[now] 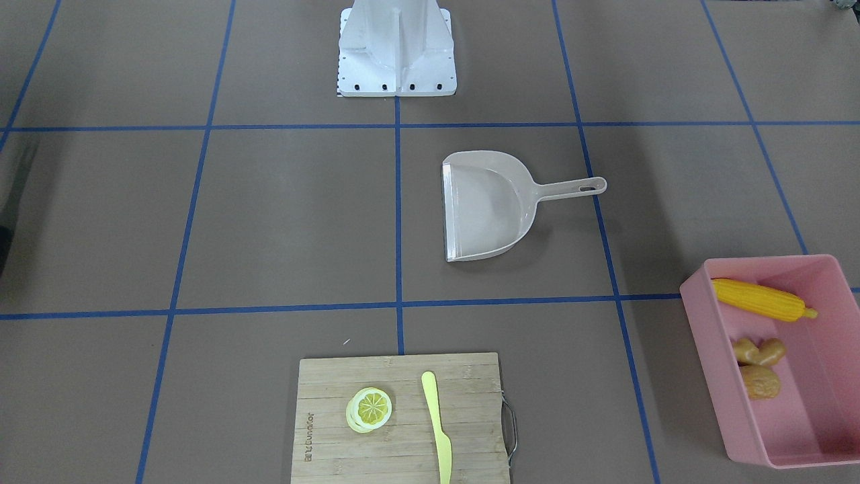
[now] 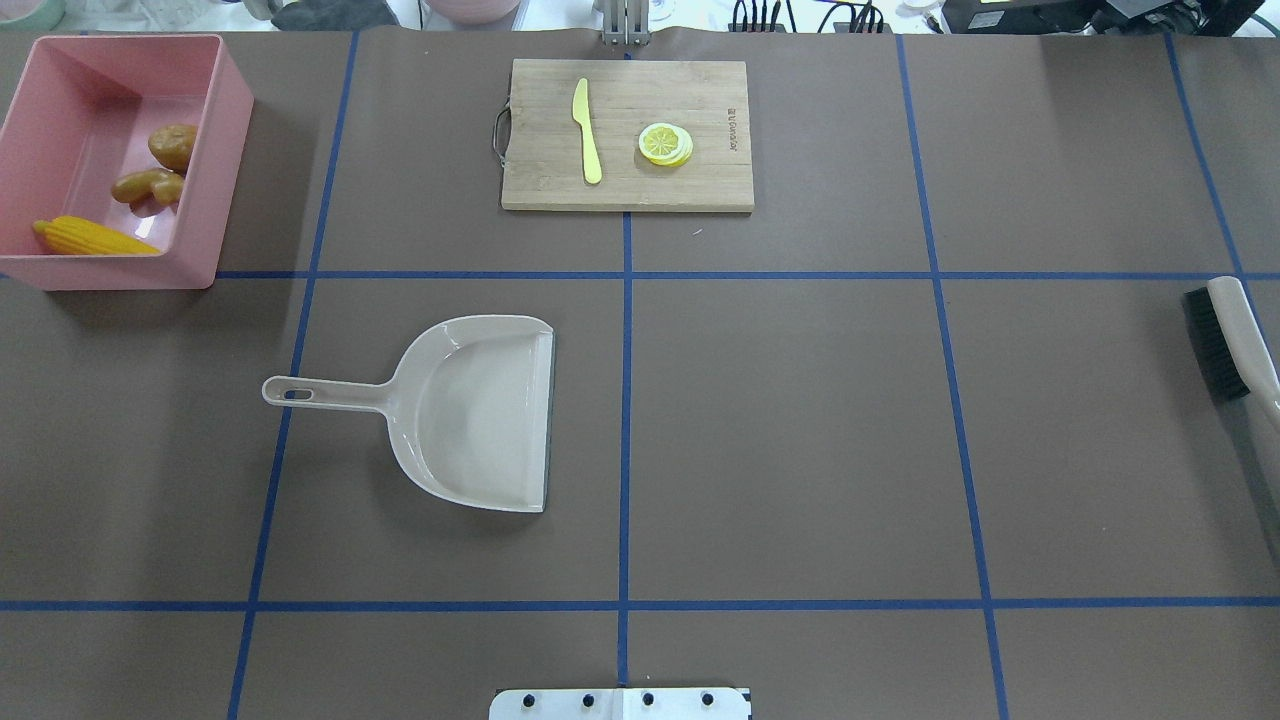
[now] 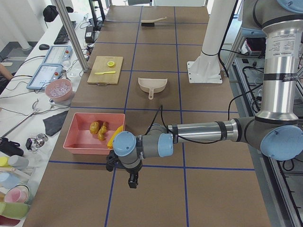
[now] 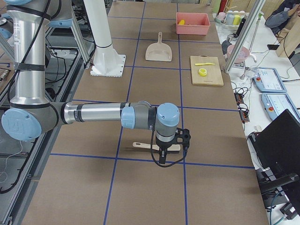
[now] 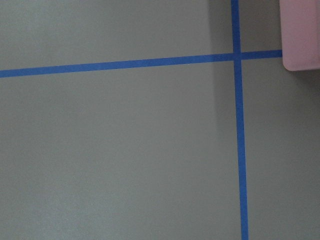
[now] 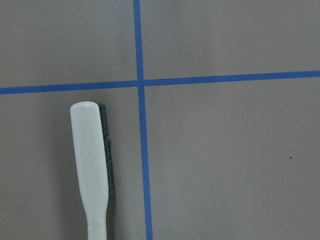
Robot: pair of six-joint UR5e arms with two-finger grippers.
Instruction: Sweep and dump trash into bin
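Corn cob (image 2: pixel 95 237) lies across the bin's (image 2: pixel 215 180) width, tip pointing robot's left

Brown table (image 2: pixel 800 450) with blue tape grid (image 2: pixel 626 400)

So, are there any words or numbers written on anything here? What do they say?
cutting board: a dark brand mark runs sideways along one edge; it is too small to read for sure.
dustpan, bin, brush: no words or numbers show on them.
screens beside the table: too small and blurred to read.
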